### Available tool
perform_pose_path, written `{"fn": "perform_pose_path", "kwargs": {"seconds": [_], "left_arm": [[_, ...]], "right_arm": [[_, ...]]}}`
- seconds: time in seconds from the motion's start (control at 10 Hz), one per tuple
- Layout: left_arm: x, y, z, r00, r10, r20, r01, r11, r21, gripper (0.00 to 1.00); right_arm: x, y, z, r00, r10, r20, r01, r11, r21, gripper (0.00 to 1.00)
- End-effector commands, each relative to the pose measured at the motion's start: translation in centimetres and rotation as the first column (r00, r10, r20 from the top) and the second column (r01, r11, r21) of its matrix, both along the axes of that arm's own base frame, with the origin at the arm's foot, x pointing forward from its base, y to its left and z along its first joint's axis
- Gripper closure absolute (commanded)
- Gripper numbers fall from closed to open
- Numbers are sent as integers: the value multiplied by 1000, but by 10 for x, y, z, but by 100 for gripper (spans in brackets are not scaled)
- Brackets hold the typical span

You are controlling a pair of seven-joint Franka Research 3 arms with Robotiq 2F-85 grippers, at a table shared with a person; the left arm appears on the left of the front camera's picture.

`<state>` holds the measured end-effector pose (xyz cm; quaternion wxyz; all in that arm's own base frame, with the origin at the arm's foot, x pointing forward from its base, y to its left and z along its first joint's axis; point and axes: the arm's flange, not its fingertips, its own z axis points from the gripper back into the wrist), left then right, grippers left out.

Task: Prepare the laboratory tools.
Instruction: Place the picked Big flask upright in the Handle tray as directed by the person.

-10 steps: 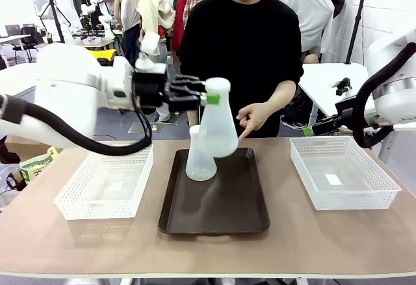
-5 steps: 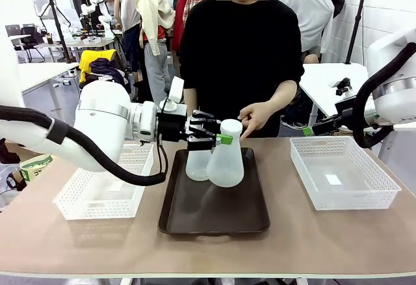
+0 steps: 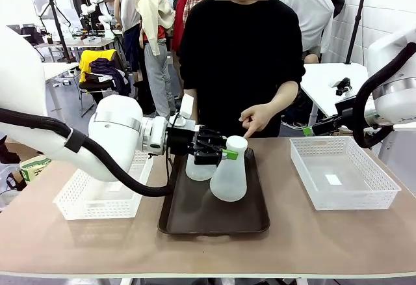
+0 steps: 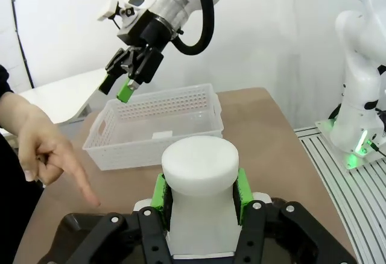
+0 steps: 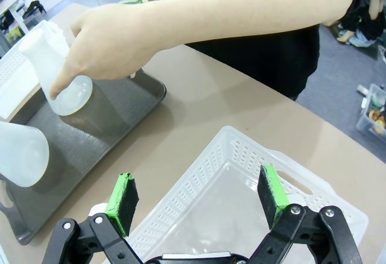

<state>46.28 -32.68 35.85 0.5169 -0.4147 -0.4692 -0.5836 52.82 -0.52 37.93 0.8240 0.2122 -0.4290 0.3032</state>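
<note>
Flask [image 3: 229, 176] clamped at its neck by left gripper [image 3: 229, 154], green pads [image 4: 160, 189] either side of the capped top, body over the brown tray [image 3: 195, 223]; whether base touches tray hard to tell. Second flask [image 3: 197, 168] upright on tray behind, partly hidden by gripper fingers. Right gripper [image 5: 199, 194] spread wide over right basket [image 5: 241, 173], holding nothing. Person's hand [image 3: 256, 119] pointing down beyond tray's far edge. Left basket [image 3: 91, 197] largely masked by left arm.
</note>
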Motion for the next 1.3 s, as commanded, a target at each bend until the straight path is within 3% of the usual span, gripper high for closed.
{"fn": "perform_pose_path", "kwargs": {"seconds": [0.0, 0.2, 0.7, 0.8, 1.2], "left_arm": [[6, -1, -6, 1000, 6, -22, -5, 999, 42, 100], [6, 0, -11, 999, 2, -48, 1, 998, 60, 100], [7, 3, -9, 998, -13, -57, 18, 995, 98, 4], [6, 4, -9, 998, -13, -68, 21, 994, 110, 0], [3, 15, -11, 993, -28, -114, 47, 985, 164, 0]], "right_arm": [[0, 0, 0, 1000, 3, -2, -3, 1000, -5, 0], [0, 0, 0, 1000, 3, -2, -3, 1000, -5, 0], [0, 0, 0, 1000, 3, -2, -3, 1000, -5, 0], [0, 0, 0, 1000, 3, -2, -3, 1000, -5, 0], [0, 0, 0, 1000, 3, -2, -3, 1000, -5, 0]]}}
